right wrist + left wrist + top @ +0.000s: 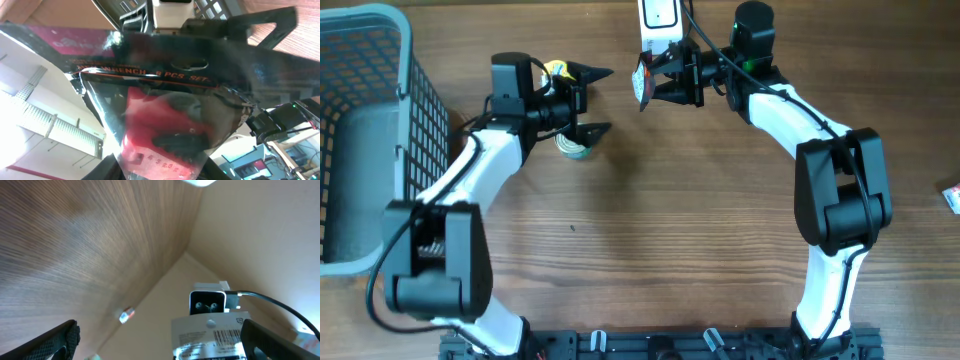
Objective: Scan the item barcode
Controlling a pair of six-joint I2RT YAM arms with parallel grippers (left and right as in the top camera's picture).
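my right gripper (pixel 657 86) is clenched on the wrench packet (pixel 642 82) just beside the scanner (pixel 660 20), barcode label (pixel 227 337) showing, my left gripper (pixel 605 100) wide open and empty; pickup done, scan seemingly pending.

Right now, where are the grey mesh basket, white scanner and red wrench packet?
grey mesh basket (pixel 365 16), overhead view, top rim.
white scanner (pixel 660 18), overhead view, body.
red wrench packet (pixel 165 120), right wrist view, red insert.

Glossy red-black wrench packet (pixel 165 115), gripped upright.
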